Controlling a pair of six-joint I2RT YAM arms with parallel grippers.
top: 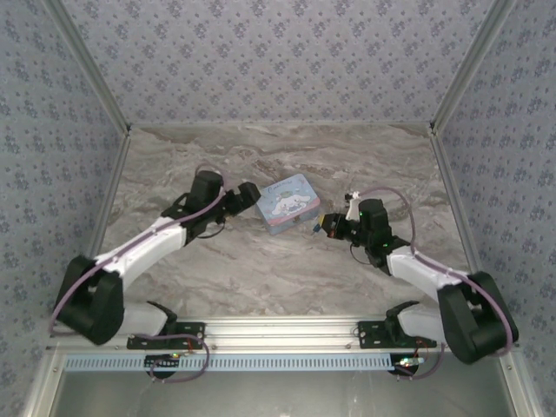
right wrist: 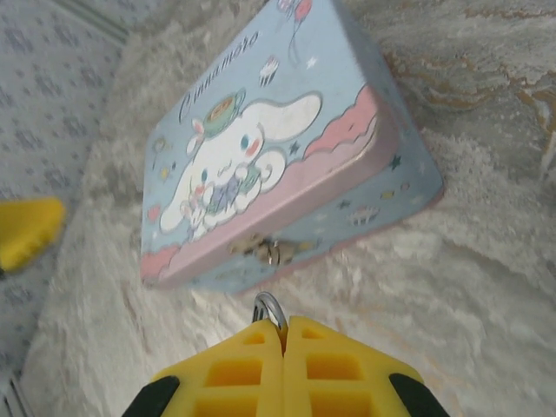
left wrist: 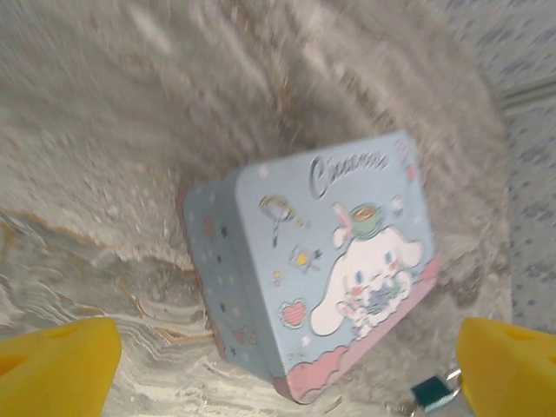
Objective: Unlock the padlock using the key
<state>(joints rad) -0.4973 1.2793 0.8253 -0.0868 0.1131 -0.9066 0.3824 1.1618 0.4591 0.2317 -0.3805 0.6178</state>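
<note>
Two things matter for this step: a steady padlock and a straight key. Your right end effector (right wrist: 284, 334) has its fingers pressed together on a thin silvery loop (right wrist: 269, 308) that pokes out at the tips. It is the padlock's shackle, so check it before you go in. Your left end effector (left wrist: 287, 369) stands apart, clamped on nothing. The padlock (left wrist: 432, 391) hangs just off the pink front edge of the tin (left wrist: 321, 261), close at the tips of the right fingers. Close the left on the teal body and leave the keyhole free. Then bring the key in along the keyway and turn gently, because the lock is tiny and will likely skid if pushed sideways. Count: one padlock, one tin, two end effectors.
</note>
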